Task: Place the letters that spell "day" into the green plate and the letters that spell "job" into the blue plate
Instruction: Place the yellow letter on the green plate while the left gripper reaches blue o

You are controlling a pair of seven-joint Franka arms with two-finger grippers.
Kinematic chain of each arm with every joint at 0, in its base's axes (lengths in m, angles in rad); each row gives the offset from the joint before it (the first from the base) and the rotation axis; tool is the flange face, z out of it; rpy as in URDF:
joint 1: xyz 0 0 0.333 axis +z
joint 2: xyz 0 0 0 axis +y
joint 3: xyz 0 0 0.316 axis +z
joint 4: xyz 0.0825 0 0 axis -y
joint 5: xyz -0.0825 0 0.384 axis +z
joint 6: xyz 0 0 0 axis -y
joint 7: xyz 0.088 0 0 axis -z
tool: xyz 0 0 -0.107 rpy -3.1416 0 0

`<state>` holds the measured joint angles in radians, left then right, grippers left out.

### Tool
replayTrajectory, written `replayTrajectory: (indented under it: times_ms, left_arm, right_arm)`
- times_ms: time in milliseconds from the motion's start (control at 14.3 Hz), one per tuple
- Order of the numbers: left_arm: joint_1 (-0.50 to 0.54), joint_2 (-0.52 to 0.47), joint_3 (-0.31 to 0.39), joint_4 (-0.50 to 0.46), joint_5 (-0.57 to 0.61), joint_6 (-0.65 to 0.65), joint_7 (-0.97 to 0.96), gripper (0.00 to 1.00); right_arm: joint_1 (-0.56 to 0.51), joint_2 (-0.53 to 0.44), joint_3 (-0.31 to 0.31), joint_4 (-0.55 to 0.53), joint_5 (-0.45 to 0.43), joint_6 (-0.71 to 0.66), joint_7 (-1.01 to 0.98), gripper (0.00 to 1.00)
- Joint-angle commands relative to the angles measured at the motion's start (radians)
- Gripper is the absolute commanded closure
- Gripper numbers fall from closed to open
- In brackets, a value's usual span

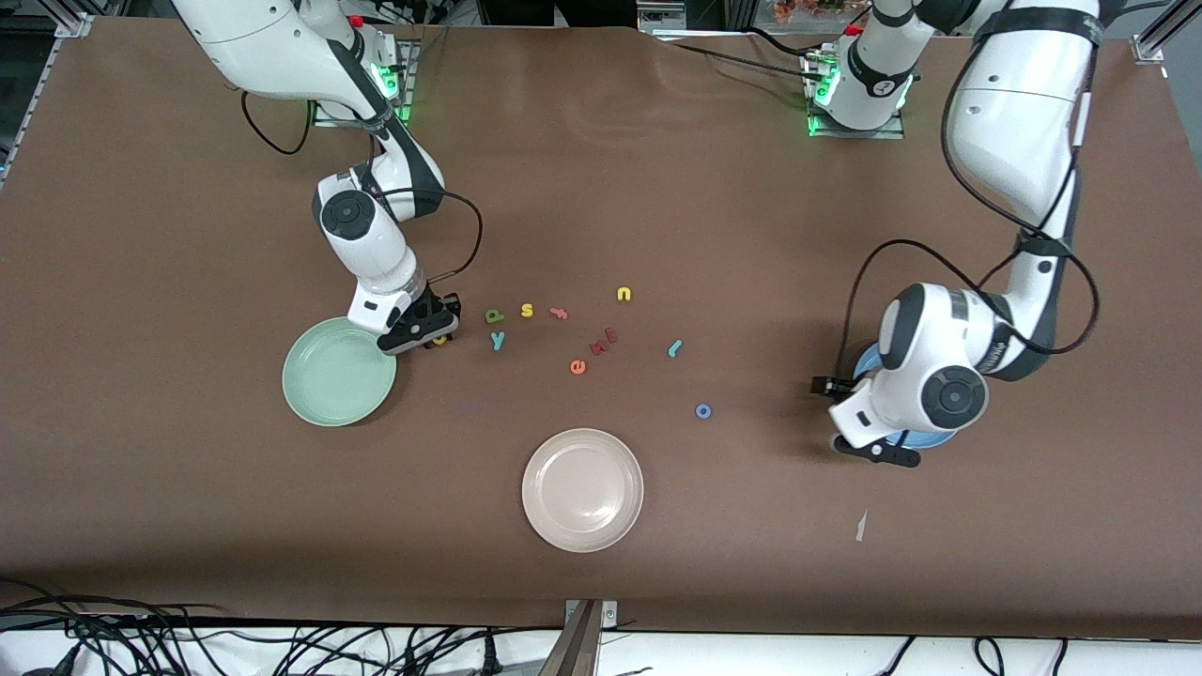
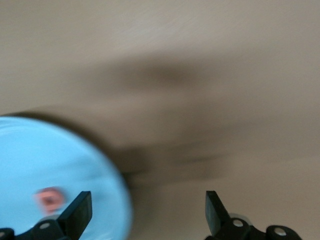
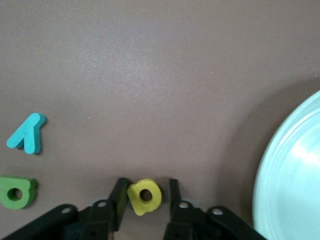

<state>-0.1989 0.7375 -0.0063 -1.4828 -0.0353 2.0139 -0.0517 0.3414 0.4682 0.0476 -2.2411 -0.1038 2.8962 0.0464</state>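
Note:
My right gripper (image 1: 434,336) (image 3: 147,184) is down at the table beside the green plate (image 1: 329,376) (image 3: 295,185). Its open fingers stand either side of the yellow a (image 3: 145,196); one finger touches it, the other shows a small gap. The green d (image 1: 494,315) (image 3: 17,191) and teal y (image 1: 497,340) (image 3: 27,134) lie close by. My left gripper (image 1: 878,451) (image 2: 147,200) hangs open and empty over the edge of the blue plate (image 1: 930,439) (image 2: 50,155), where the pink b (image 2: 50,197) lies. The teal j (image 1: 673,348) and blue o (image 1: 702,410) rest on the table mid-way.
A beige plate (image 1: 582,488) sits nearest the front camera. Stray letters lie in the middle: yellow s (image 1: 527,310), orange f (image 1: 559,314), yellow u (image 1: 624,294), red letters (image 1: 603,342), orange e (image 1: 577,367). A paper scrap (image 1: 860,526) lies near the blue plate.

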Motion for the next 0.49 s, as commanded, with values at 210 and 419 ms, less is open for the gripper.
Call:
replayTrajectory:
  times_ms: [210, 419]
  left_arm:
    - [-0.126, 0.092, 0.008, 0.166, -0.055, 0.049, -0.298, 0.00]
    - [-0.175, 0.157, 0.008, 0.252, -0.055, 0.068, -0.381, 0.00]
  right_arm:
    - [-0.009, -0.031, 0.014, -0.005, -0.008, -0.009, -0.011, 0.75]
    - [-0.015, -0.114, 0.012, 0.023, -0.010, -0.170, -0.020, 0.75]
